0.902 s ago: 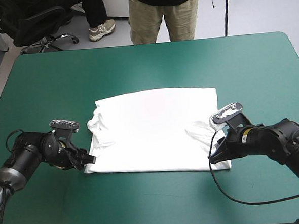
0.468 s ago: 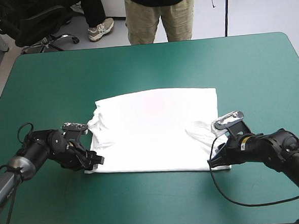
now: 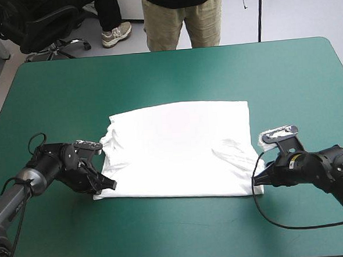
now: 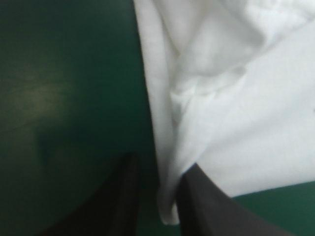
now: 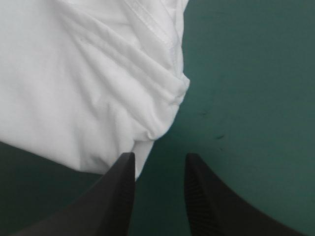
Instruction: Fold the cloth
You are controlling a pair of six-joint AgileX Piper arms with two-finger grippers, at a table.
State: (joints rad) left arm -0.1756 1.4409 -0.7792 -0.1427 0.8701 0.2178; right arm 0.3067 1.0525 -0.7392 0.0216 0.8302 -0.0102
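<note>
- T-shirt — spread flat, centre of frame.
- left gripper — lower left, fingers parted astride the near corner.
- right gripper — lower right, parted, just off the hem.
- Advice: seat both corners deep before clamping.

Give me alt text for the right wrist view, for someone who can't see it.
The right pincer is open over the teal-green cover, its black fingers apart with mostly cover showing between them. A bunched corner of the white T-shirt lies just ahead, its edge reaching one fingertip.
</note>
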